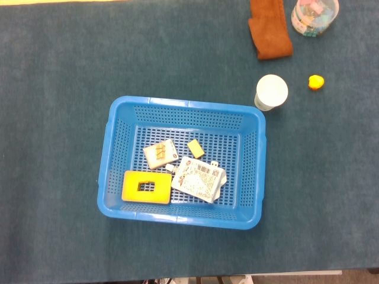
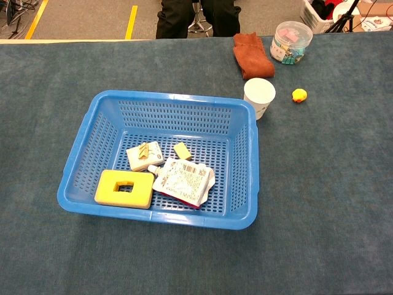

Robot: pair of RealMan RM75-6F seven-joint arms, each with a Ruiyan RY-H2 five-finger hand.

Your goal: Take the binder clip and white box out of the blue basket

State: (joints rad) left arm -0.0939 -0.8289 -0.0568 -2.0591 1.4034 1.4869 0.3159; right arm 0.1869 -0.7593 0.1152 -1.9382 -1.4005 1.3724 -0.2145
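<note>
The blue basket point(image 1: 183, 104) point(image 2: 172, 95) stands in the middle of the dark teal table. A small white box point(image 1: 160, 154) point(image 2: 145, 155) with gold marks on top lies flat on its floor, left of centre. Just to the right of the box lies a small pale yellow binder clip point(image 1: 196, 148) point(image 2: 182, 150), apart from it. In front of both lie a crumpled white pouch with a barcode point(image 1: 199, 179) point(image 2: 182, 179) and a yellow rectangular block with a hole point(image 1: 146, 187) point(image 2: 124, 188). Neither hand shows in either view.
A white paper cup point(image 1: 271, 92) point(image 2: 259, 95) stands close to the basket's far right corner. Beyond it are a brown cloth point(image 1: 269, 29) point(image 2: 252, 54), a clear jar of pastel clips point(image 1: 314, 15) point(image 2: 290, 42) and a small yellow toy point(image 1: 316, 82) point(image 2: 299, 95).
</note>
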